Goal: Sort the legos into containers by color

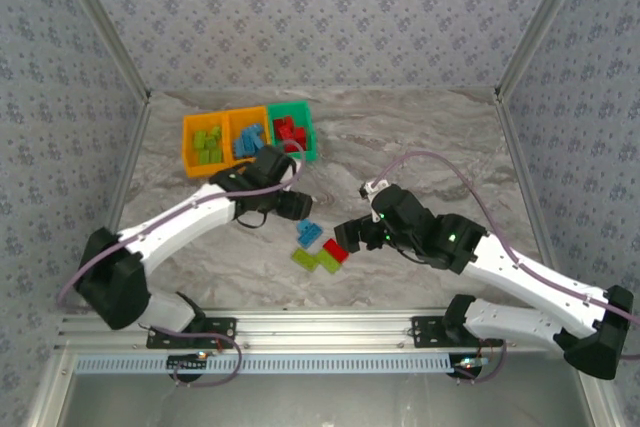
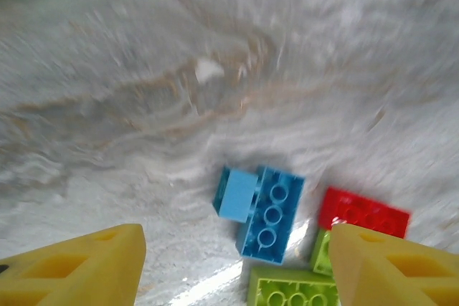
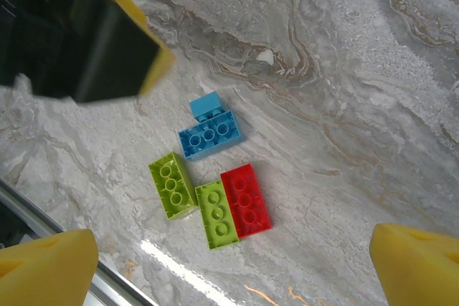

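legos [image 3: 211, 177] lie loose on the table [image 1: 420, 127] (two blue, two lime, one red) between the arms, others sit in the containers [image 1: 187, 145] far left; left gripper [image 2: 237, 249] is part open and right gripper [image 3: 233, 249] gapes wide, both empty.

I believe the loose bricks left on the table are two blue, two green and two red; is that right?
Not quite: there is only one red brick, next to the two blue bricks and two green bricks on the table. The right wrist view shows all five clearly.
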### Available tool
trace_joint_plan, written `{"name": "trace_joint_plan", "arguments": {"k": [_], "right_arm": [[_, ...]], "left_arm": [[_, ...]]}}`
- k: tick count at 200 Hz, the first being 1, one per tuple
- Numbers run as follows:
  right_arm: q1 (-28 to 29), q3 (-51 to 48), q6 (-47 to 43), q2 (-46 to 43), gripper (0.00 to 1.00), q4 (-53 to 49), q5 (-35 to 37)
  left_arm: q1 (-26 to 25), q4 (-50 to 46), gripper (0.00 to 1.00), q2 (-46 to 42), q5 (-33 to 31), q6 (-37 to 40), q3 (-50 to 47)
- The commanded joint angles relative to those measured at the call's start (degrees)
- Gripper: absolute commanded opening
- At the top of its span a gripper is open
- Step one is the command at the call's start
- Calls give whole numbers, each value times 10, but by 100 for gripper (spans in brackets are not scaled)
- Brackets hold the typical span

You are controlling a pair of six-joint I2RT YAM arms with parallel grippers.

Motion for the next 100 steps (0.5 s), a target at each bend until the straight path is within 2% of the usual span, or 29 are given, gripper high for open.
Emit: {"name": "trace_joint_plan", "arguments": {"k": [1, 30, 79, 100], "right_arm": [[5, 17, 1, -2, 100, 2, 6], [7, 15, 10, -12, 100, -8, 16], [8, 8, 15, -22, 100, -11, 25], [9, 7, 17, -20, 100, -11, 24]], "left_arm": [[-17, 23, 69, 47, 6, 27, 7], [-19, 48, 68, 101, -2, 23, 11], [-16, 45, 56, 173, -41, 6, 21], [-16, 52, 46, 177, -52, -2, 17]]}}
